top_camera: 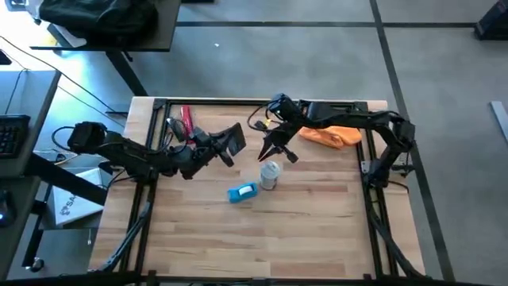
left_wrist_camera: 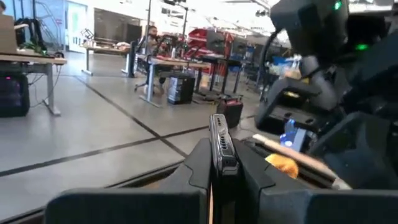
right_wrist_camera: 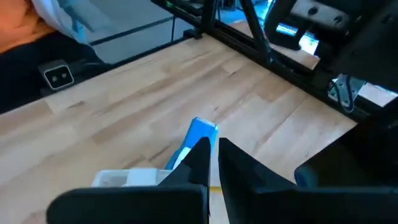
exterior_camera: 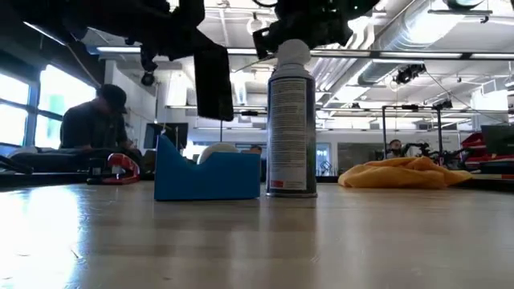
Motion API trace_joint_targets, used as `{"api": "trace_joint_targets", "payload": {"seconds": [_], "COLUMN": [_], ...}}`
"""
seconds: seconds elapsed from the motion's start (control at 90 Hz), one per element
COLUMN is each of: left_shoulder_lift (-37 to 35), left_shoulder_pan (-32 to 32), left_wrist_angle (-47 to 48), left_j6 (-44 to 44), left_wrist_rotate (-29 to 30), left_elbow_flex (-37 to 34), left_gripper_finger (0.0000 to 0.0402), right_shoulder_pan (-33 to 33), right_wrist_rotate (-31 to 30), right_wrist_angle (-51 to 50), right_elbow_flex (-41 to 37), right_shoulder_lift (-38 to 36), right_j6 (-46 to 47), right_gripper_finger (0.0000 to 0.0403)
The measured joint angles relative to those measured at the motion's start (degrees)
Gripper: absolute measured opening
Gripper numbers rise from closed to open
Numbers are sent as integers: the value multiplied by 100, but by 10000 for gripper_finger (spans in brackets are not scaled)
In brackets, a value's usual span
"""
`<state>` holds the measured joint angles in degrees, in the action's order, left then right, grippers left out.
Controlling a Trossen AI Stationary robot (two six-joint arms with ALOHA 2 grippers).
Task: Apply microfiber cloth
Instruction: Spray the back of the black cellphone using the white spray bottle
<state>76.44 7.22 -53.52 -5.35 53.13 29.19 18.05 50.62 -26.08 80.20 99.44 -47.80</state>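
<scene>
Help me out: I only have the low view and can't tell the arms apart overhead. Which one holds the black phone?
Observer: The left pincer holds the phone, clamped edge-on.
Operator: Where is the other one?
Observer: The right pincer hovers over the spray can, holding nothing.
Operator: And the cloth?
Observer: The microfiber cloth lies near the table's edge, partly beneath the right arm, touched by neither pincer.
</scene>
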Motion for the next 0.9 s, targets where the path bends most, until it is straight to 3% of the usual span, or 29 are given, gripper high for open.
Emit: {"api": "trace_joint_targets", "payload": {"seconds": [0.133,0.567,0.8,0.9], "left_shoulder_lift": [116,86,-65,-64], "left_shoulder_pan": [-20,11,199,120], "left_wrist_angle": [-446,-1090,-1458,-1429], "left_j6": [117,638,1321,1353], "left_wrist_rotate": [19,19,505,137], "left_elbow_flex": [1,4,4,4], "left_gripper_finger": [12,12,12,12], "right_shoulder_pan": [3,8,8,5], "right_wrist_rotate": [8,36,32,24], "right_wrist_angle": [-213,-343,-484,-498], "right_elbow_flex": [1,-13,-13,-13], "right_shoulder_lift": [-3,24,22,22], "right_j6": [-392,-373,-366,-355], "right_gripper_finger": [0,0,0,0]}}
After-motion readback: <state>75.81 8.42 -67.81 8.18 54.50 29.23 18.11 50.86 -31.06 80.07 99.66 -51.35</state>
